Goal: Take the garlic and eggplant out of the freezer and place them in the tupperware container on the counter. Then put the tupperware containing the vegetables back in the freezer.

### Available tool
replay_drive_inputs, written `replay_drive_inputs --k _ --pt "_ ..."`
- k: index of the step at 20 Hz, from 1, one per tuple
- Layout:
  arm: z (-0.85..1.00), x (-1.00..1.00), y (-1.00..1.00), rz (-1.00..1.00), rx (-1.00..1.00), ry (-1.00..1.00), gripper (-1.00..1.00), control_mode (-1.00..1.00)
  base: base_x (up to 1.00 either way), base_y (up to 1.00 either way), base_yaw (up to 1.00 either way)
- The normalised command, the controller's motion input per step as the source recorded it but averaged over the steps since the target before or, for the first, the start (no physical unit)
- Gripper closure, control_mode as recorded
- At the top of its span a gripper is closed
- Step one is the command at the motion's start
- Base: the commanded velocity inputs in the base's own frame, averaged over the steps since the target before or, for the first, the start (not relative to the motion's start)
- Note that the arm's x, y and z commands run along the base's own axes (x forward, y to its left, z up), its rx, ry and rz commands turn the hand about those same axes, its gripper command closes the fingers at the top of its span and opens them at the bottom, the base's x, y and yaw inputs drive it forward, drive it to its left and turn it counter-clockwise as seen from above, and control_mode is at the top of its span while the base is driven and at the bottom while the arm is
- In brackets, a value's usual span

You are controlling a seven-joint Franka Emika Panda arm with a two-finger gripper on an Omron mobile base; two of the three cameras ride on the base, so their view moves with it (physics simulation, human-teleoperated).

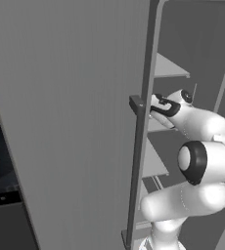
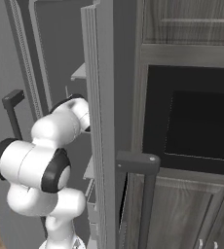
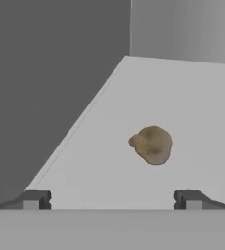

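Small, round, brown garlic [image 3: 152, 144], alone on a pale shelf [image 3: 183, 97] inside the freezer [image 1: 65, 122]. Lying near the middle of the shelf, a bit away from the dark side wall [image 3: 51, 88] and well short of the back wall. Nothing touching it.

Probably very light. Hard and dry on the outside, so not squashy, but lumpy and round, so likely to roll or pop out of a bad pinch. Best to take hold across the fat middle, one finger on each side, low near the shelf. No need to squeeze hard. Thin skin, so a soft, steady pinch looks safest.

Gripper [image 3: 112, 200] spread as wide as it goes, holding nothing. Two dark fingertips [image 3: 35, 199] poking up at the bottom of the hand view, far apart, with the garlic ahead of them and a little toward the right tip. Not touching the garlic yet.

Arm [image 1: 197, 161] bent and reaching forward into the freezer, past the edge of the big grey open door. Hand [image 1: 166, 106] tucked in just behind the door edge, at shelf height. Elbow sticking out to the side, forearm [image 2: 65, 121] going into the gap in the right base view.
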Motion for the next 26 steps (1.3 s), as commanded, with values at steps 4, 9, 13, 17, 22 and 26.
replay_drive_inputs --k 4,9,13,17,22,26 --pt "-0.16 0.21 -0.07 0.00 0.00 0.00 -1.00 -1.00 0.00 0.00 0.00" --pt "-0.04 0.19 -0.06 0.00 0.00 0.00 -1.00 -1.00 0.00 0.00 0.00" --pt "0.00 0.23 -0.05 0.00 0.00 0.00 -1.00 -1.00 0.00 0.00 0.00" --pt "-0.03 0.26 -0.03 0.00 0.00 0.00 -1.00 -1.00 0.00 0.00 0.00" --pt "-0.06 0.24 -0.03 0.00 0.00 0.00 -1.00 -1.00 0.00 0.00 0.00" --pt "-0.21 0.19 -0.12 0.00 0.00 0.00 -1.00 -1.00 0.00 0.00 0.00"
